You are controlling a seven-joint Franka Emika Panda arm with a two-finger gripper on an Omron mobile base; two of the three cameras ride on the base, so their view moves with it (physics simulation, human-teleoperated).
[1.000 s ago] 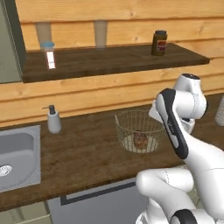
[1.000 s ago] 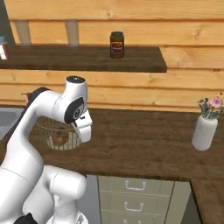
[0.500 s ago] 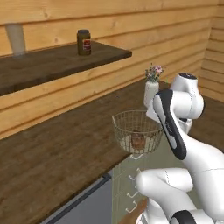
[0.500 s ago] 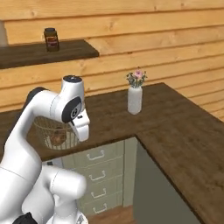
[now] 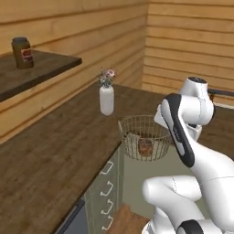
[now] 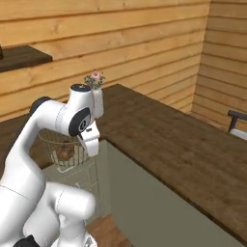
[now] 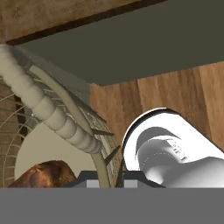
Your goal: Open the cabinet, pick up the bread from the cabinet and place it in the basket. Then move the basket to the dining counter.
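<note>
The wire mesh basket hangs in the air in front of the worktop's drawers, carried by its rim. The dark-brown bread lies on its tan base. My gripper is shut on the basket's right rim. In the hand view the pale rim runs straight down between the fingertips of the gripper, and the bread sits just left of them. The dining counter, a dark plank top with a grey-green front, stretches away to the right of the basket.
A white vase of flowers stands on the corner of the wood top, behind the basket. A labelled dark jar sits on the wall shelf at the left. Drawers line the worktop's front. A chair shows at the far right.
The whole picture has swung as the base turned: sink and shelf slid off to the left, the vase and dining counter came in. The basket stays in the gripper with the bread inside.
</note>
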